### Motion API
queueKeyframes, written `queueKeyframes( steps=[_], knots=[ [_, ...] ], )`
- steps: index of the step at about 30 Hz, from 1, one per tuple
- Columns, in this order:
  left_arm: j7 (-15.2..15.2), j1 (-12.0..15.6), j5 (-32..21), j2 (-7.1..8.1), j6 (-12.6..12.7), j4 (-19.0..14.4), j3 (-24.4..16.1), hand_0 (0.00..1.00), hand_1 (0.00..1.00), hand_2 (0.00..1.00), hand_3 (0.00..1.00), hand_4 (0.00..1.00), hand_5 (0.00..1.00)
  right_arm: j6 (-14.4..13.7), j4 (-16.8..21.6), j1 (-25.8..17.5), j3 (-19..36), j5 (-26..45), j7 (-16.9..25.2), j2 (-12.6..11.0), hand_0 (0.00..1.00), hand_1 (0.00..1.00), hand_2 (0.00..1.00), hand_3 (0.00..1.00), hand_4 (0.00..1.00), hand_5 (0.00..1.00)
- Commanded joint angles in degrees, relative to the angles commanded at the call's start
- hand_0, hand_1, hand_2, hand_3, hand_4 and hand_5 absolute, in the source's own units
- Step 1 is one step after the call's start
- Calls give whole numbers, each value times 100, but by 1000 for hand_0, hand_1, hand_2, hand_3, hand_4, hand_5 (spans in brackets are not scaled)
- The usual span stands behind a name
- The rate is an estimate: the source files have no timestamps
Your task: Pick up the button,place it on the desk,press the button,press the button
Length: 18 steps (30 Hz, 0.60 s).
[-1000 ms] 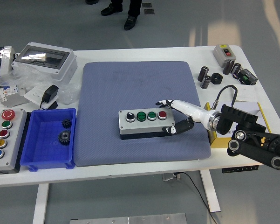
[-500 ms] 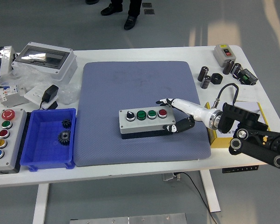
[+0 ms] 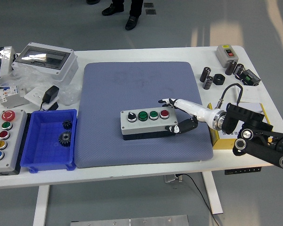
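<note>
The right hand (image 3: 179, 115) sits right of frame centre, fingers apart around the right end of the button box (image 3: 147, 124) on the blue mat (image 3: 141, 89); actual contact is hard to judge. Since a second ago, its arm has drifted slightly rightward.

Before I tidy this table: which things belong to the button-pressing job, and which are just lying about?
In the job:
- grey four-button box on the blue mat
- right hand, open at the box's right end

Lying about:
- blue bin holding two gears
- five-button station at the left edge
- clear-lidded enclosure
- black power adapter
- small switch box
- black cylinders
</note>
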Motion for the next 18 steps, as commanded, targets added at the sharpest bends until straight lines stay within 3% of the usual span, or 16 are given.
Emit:
queueKeyframes(
  steps=[11, 17, 18],
  knots=[
    [6, 2, 18, 6, -23, 0, 17, 619, 549, 504, 582, 478, 197, 151, -30, -73, 102, 169, 25, -21, 931, 902, 916, 994, 583, 38],
    [13, 8, 24, 5, -34, 0, 24, 619, 549, 502, 580, 478, 196, 162, -58, -132, 143, 281, 74, -9, 935, 922, 938, 998, 590, 35],
    [14, 9, 22, 4, -36, 0, 27, 619, 549, 500, 580, 478, 193, 160, -60, -138, 148, 294, 81, -9, 962, 958, 978, 998, 605, 41]
  ],
)
